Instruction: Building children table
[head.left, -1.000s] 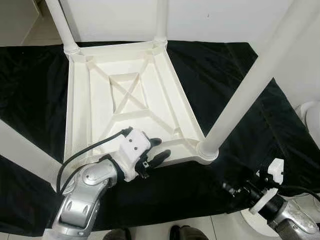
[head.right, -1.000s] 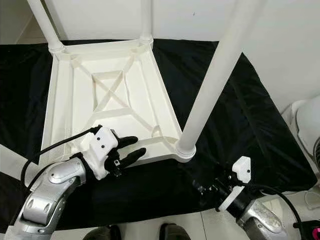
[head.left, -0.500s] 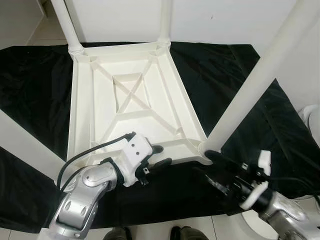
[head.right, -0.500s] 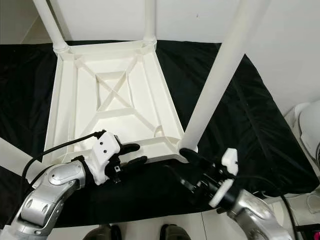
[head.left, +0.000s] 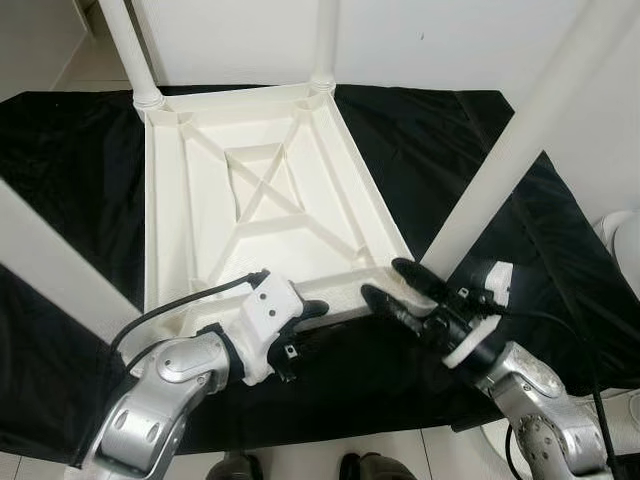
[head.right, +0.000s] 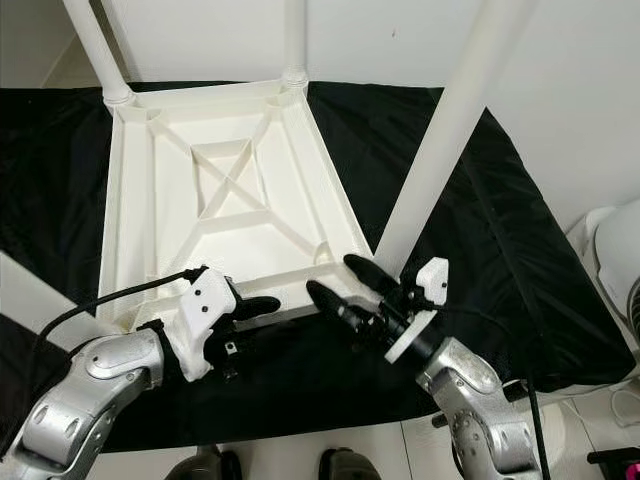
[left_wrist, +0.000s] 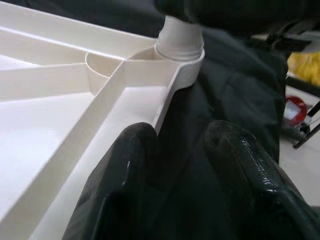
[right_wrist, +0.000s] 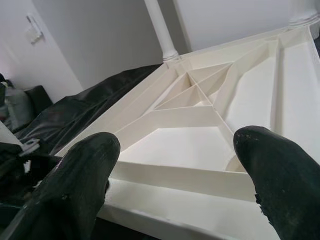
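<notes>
1. Lying upside down on a black cloth (head.left: 470, 140), a white plastic children's table (head.left: 260, 200) shows its ribbed underside to the head camera.
2. Legs stand in its sockets: two far legs at about 11 and 12 o'clock (head.left: 130, 50), one near leg (head.left: 510, 150) rising toward 2 o'clock, and another pale leg (head.left: 45, 260) crossing at 9 o'clock.
3. At 7 o'clock the left gripper (head.left: 300, 325) meets the table's near rim, its fingers slightly parted astride the edge; a firm grip cannot be confirmed.
4. At 5 o'clock the right gripper (head.left: 400, 285) reaches the near corner beside the near leg, fingers spread wide and holding nothing.
5. Judging by this, assembly looks nearly finished; what seems left is gripping the near edge and turning the table upright.
</notes>
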